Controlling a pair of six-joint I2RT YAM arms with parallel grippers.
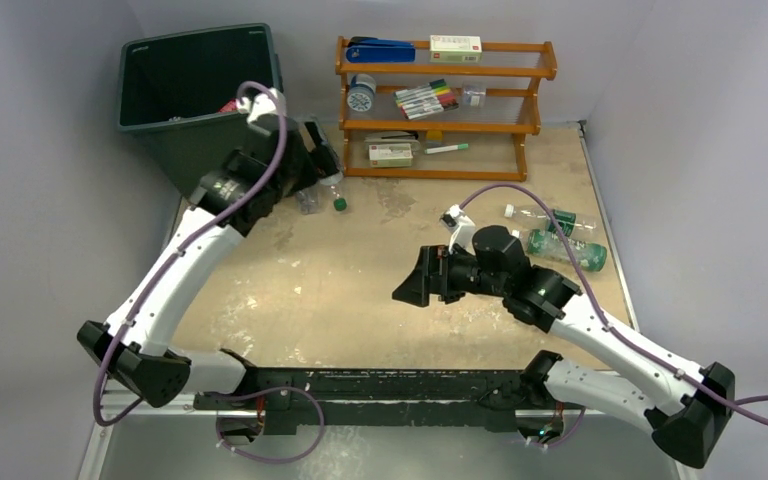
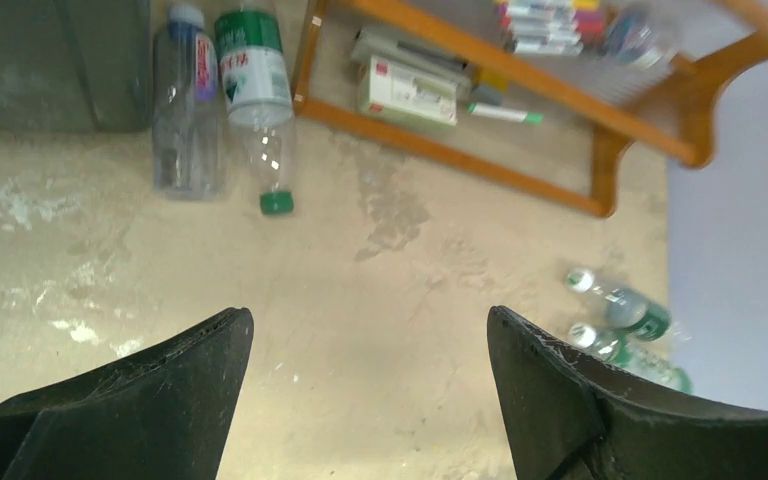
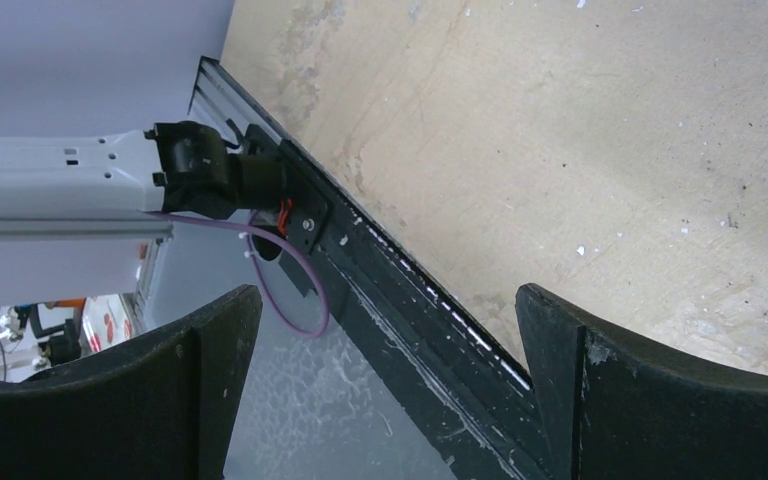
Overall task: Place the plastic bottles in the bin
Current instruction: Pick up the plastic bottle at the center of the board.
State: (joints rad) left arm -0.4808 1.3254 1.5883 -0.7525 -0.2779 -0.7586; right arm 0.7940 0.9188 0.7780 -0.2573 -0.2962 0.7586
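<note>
Left arm outstretched beside bin

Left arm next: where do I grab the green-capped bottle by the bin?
Take the green-capped bottle by its clear shoulder behind the cap, from above, jaws across it: it lies flat, and there the neighbouring bottle and rack leave most room.

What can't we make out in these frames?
- bin contents: top view, dark interior, left arm over its near corner; only a red scrap shows.
- green-label bottle beside the bin: left wrist view, base cut by the top edge; top view, mostly under the arm.
- bottles at the right table edge: left wrist view, blurred; count unsure.
- print on the white box atop the rack: top view, too small.
</note>
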